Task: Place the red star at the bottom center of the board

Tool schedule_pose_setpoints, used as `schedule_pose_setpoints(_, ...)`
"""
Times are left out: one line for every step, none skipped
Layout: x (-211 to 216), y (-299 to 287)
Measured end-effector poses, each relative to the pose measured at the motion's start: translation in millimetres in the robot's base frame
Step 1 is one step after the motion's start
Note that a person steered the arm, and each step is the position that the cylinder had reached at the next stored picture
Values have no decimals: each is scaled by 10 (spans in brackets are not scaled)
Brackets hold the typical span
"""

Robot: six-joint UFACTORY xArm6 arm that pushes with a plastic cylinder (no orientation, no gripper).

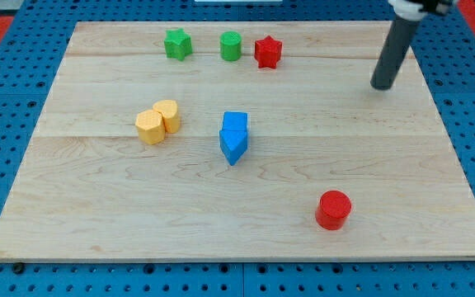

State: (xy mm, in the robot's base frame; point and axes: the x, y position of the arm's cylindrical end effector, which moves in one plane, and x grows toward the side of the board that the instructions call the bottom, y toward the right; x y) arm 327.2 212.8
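Worktop: pale wooden board, lying on a blue pegged surface.

My tip: lower end of the dark rod, near the top right corner of the worktop, not far in from the right edge. Rod leans up toward the view's top right, where it leaves the view. There are no fingers on this rod, so nothing to open, close or grip; the tip touches no block.

Red star: close to the top edge of the worktop, a little right of that edge's middle. It lies well apart from my tip, toward the view's left and slightly nearer the top edge. Bare board between the two.

Along the same top edge: green cylinder just beside the red star on its left, a narrow gap between them; green star further left, apart from the cylinder.

Left of centre: two yellow blocks, touching. The yellow block nearer the left edge looks many-sided; the other yellow block has a rounded, lobed top, exact shape unclear.

Centre of the worktop: two blue blocks pressed together, the blue cube-like block toward the top edge, the blue pointed block toward the bottom edge.

Red cylinder: alone toward the bottom right corner, standing upright, near the bottom edge.
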Motion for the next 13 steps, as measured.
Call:
schedule_pose_setpoints(-451, -259)
schedule_pose_setpoints(-864, -535)
schedule_pose_setpoints(-966, -1005)
schedule_pose_setpoints(-960, -1699)
schedule_pose_setpoints(-774, -1935)
schedule_pose_setpoints(-590, -1910)
schedule_pose_setpoints(-590, -1583)
schedule_pose_setpoints(-636, -1216)
schedule_pose_setpoints(-541, -1114)
schedule_pose_setpoints(-392, -1115)
schedule_pose_setpoints(-337, -1138)
schedule_pose_setpoints(-80, -1278)
schedule_pose_setpoints(148, -1459)
